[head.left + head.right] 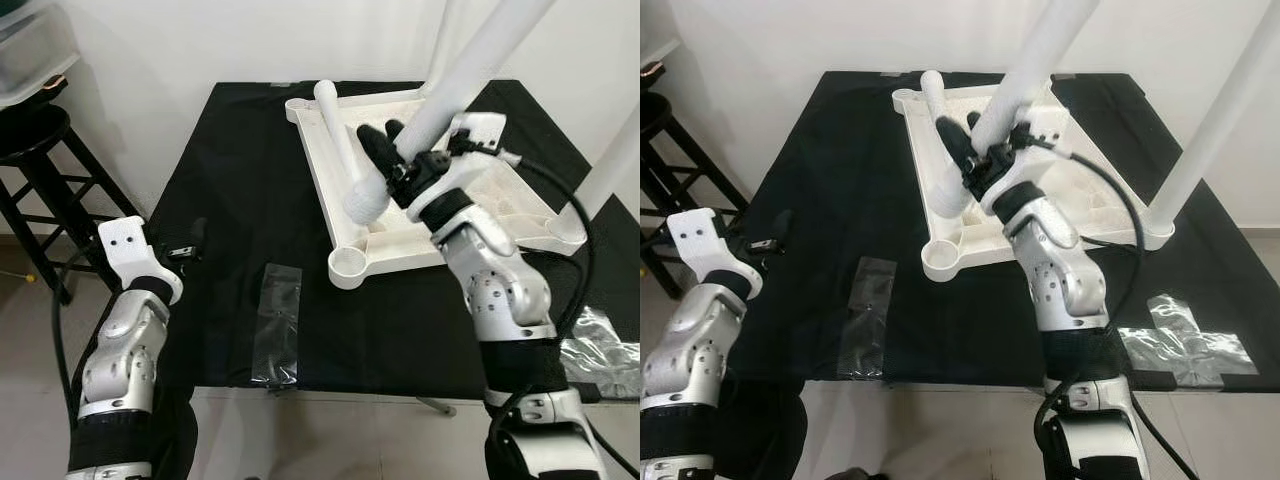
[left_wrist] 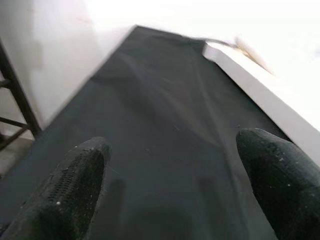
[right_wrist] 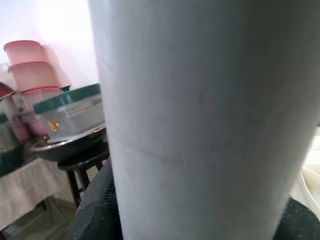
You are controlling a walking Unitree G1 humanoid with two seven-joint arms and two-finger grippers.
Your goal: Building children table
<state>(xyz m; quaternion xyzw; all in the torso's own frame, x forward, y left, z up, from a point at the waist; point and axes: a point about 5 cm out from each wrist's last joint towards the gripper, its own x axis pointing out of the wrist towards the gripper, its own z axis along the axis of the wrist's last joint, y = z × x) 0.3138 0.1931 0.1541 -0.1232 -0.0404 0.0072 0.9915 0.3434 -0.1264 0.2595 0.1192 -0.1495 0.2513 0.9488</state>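
The right claw (image 1: 392, 152) is clamped around a long white cylindrical plastic table leg (image 1: 440, 100), gripping it low on the shaft with the black fingers (image 1: 375, 150) wrapped on either side. The leg's long axis runs steeply up and away toward the robot's right, out of the top of the head views, while its rounded lower end (image 1: 364, 200) hangs just over the upturned white plastic tabletop (image 1: 345, 268) lying on the black-covered worktop (image 1: 230, 190).

The relation that counts: the open round corner socket (image 1: 349, 262) sits nearer the robot than the leg's lower end and a touch to its left, close but not aligned. As I read it, the leg must come toward the robot and stand more upright before it can seat.

A second white leg (image 1: 336, 125) lies flat along the tabletop's left rim, and a third one (image 1: 1210, 130) stands upright in the near right corner.

The right arm reaches forward over the tabletop, elbow bent, wrist cocked up. The left claw (image 2: 175, 190) rests spread wide and empty above the worktop's left edge, well apart from the tabletop, so the right arm is clearly the nearer one. A clear plastic bag (image 1: 277, 322) lies flat near the front edge.
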